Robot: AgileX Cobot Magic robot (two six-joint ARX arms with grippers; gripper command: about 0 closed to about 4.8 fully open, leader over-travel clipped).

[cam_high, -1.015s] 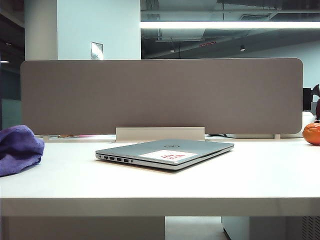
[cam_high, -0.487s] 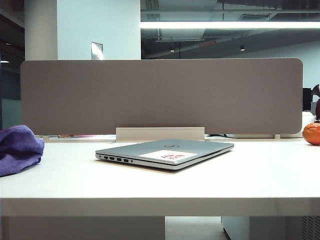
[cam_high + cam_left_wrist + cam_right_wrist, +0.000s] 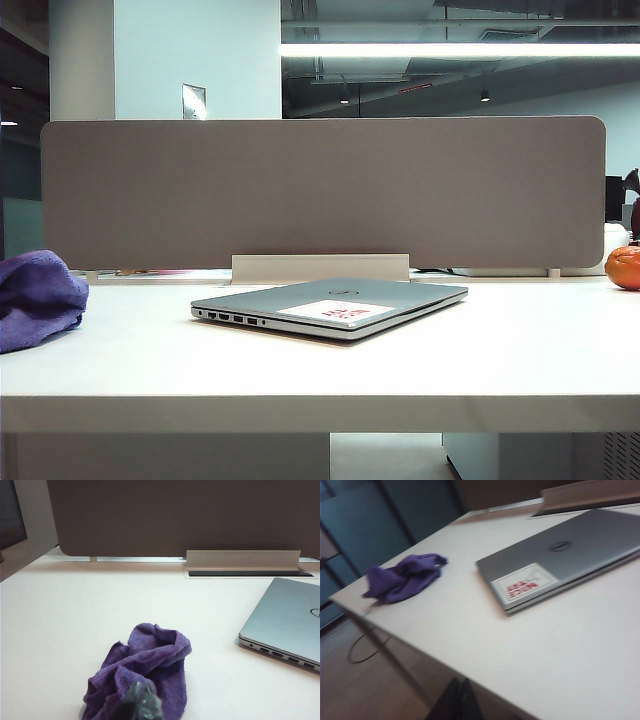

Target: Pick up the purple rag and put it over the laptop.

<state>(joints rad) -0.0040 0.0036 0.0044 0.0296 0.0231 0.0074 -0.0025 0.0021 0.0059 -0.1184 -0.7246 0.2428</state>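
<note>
white table (image 3: 480,360): purple rag (image 3: 35,298) beside laptop (image 3: 330,305), both hands (image 3: 142,705) (image 3: 457,700) apart

left pincer (image 3: 142,705) and right pincer (image 3: 457,700) both closed.

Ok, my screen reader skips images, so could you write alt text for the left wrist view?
A crumpled, fuzzy purple terry rag lies on a plain white table, apart from a closed thin silver-grey laptop with side ports. The dark tip of the left gripper, jaws shut, shows in front of the rag; a grey divider panel stands behind.
</note>
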